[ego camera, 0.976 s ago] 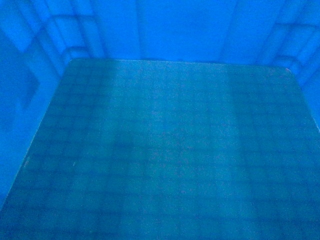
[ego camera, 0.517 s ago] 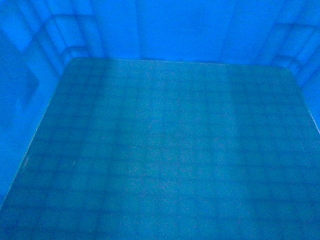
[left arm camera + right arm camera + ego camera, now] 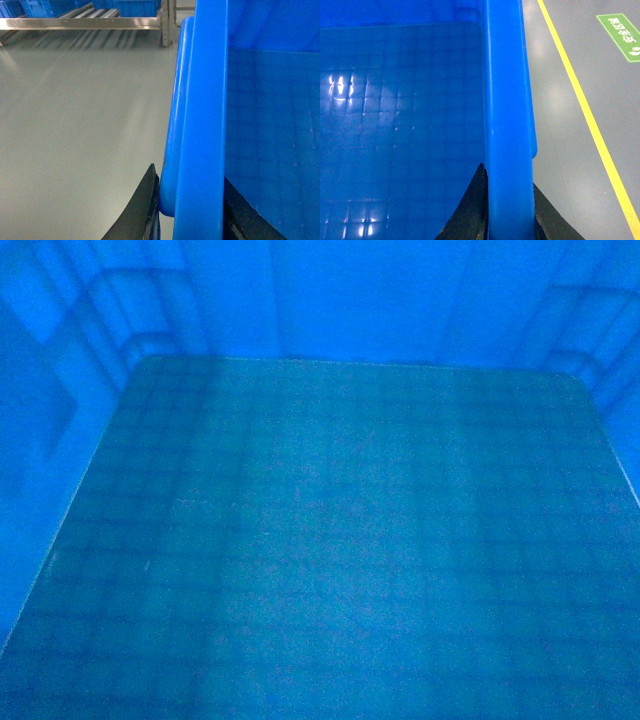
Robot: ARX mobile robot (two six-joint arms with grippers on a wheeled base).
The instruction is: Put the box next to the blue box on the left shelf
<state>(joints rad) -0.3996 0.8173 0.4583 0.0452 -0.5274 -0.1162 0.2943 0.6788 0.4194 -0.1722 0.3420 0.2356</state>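
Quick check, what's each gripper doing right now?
Left gripper: closed on the box rim.
Right gripper: closed on the box's opposite rim.

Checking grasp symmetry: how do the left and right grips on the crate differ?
The left gripper clamps the crate rim with bare grey floor and a metal rack beyond; the right gripper clamps the opposite rim beside a yellow floor line and a green floor sign. The left rim shows a rounded outer lip; the right looks flatter. Both jaws straddle the rim.
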